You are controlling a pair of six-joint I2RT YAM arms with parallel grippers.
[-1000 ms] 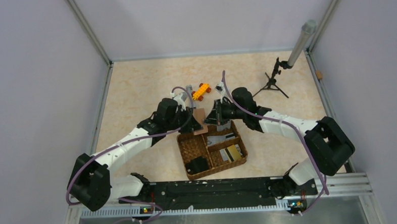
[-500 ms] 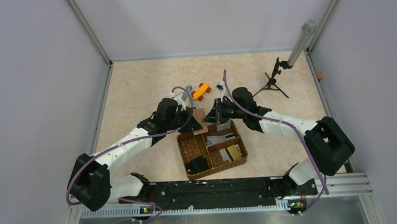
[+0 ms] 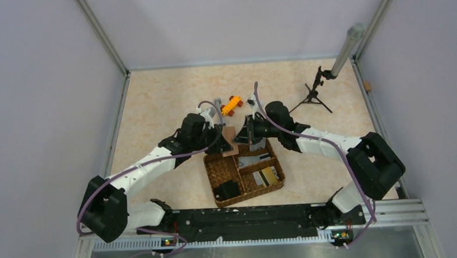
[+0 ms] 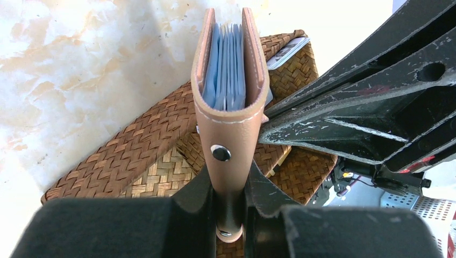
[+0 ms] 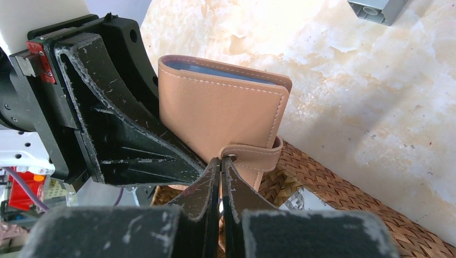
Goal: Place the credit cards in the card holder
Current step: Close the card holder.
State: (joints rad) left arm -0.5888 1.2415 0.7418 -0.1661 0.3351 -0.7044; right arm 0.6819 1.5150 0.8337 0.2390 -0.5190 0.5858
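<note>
**Card holder** (image 4: 231,126): tan leather, light blue pockets inside. It stands on edge in the air over the far rim of the basket, with the pocket mouths turned towards the left wrist camera. The covers are slightly parted. No card can be made out in the blue pockets. A strap (image 5: 254,156) with a metal snap wraps round one edge.

**Left gripper** (image 4: 230,185): the jaws pinch the card holder's closed edge and carry it clear of the table.

**Right gripper** (image 5: 221,164): the jaws are pressed together, with the tips against the strap at its snap. Whether any leather is caught between them cannot be told.

**Credit cards**: all visible ones lie in the basket's right-hand compartments.
- Far-right compartment: a grey card (image 3: 252,160).
- Near-right compartment: a gold card (image 3: 270,175) beside a grey one with a dark stripe (image 3: 259,179).

**Basket** (image 3: 215,165): brown, woven and divided into compartments. It sits on the table between the two arms, just below the card holder. The near-left compartment holds a black blocky object (image 3: 226,191).

**Table** (image 3: 155,109): pale marbled top. These things stand beyond the grippers:
- an orange toy car (image 3: 231,105)
- a small black tripod (image 3: 313,94) near the far right corner
</note>
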